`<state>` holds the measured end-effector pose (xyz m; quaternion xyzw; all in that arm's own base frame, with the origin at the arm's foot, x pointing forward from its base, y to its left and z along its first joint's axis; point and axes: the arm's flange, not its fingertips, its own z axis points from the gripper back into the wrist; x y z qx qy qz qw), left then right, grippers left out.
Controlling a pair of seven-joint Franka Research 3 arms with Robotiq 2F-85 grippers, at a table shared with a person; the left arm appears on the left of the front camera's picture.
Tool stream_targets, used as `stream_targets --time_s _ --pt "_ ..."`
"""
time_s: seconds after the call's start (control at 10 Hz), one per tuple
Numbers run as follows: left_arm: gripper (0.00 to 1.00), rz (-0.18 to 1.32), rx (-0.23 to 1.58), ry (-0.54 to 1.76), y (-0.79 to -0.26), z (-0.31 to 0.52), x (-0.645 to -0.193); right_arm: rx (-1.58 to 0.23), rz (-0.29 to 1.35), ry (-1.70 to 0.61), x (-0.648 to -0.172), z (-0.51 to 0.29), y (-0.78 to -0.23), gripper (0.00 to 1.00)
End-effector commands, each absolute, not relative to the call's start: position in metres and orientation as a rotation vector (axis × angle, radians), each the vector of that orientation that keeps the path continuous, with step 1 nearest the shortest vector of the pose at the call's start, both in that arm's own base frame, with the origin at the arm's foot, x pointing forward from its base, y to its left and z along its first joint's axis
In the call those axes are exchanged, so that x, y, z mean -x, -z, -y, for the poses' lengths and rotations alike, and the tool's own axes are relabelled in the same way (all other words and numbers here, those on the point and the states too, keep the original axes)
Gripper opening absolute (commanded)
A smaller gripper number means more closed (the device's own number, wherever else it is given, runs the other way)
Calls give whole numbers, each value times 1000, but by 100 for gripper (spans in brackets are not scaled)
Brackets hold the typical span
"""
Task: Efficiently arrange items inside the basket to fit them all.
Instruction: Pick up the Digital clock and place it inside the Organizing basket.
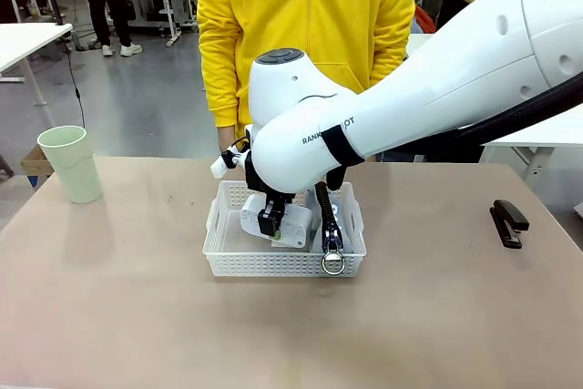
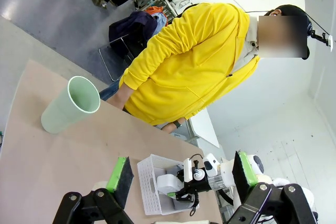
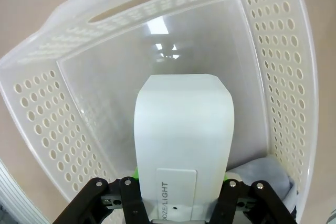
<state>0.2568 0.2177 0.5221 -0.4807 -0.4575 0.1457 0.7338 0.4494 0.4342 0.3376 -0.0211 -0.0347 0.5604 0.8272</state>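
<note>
Right claw (image 3: 181, 184) clenched on white box (image 3: 184, 129), green pads pressed on both of its sides near the labelled end; the box's rounded end points toward the basket (image 3: 47, 114) floor. Can't tell if the box touches the floor. From the front, right claw (image 1: 273, 219) is down inside the basket (image 1: 273, 263), with the white box (image 1: 296, 227) around the middle of it. Grey pouch (image 1: 332, 236) lies along the basket's right side, just beside the box, zipper up, and its metal ring (image 1: 332, 263) rests at the near rim. A corner of the grey pouch (image 3: 262, 174) shows next to the box in the right wrist view.

Left claw (image 2: 181, 171) released, jaws spread wide, nothing between them, up above the desk (image 1: 137, 316).

Green cup (image 1: 75, 163) stands upright on the desk at far left, well apart from the basket. Black stapler (image 1: 507, 222) lies flat on the desk at right, also well apart from the basket. Both are outside it.

Person in yellow hoodie (image 1: 305, 34) stands at the far edge of the desk, behind the basket.
</note>
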Motion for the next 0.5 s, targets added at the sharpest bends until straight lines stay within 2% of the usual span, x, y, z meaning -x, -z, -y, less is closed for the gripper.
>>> stream_targets --time_s 0.0,0.3,0.4 --pt "100 1036 1064 -304 -521 -217 -257 98 70 -1222 -453 -434 -332 52" --pt "100 1036 1064 -304 -521 -217 -257 96 61 -1236 -455 -433 -332 52" --pt "100 1036 1064 -304 -521 -217 -257 86 48 -1246 -456 -433 -332 96"
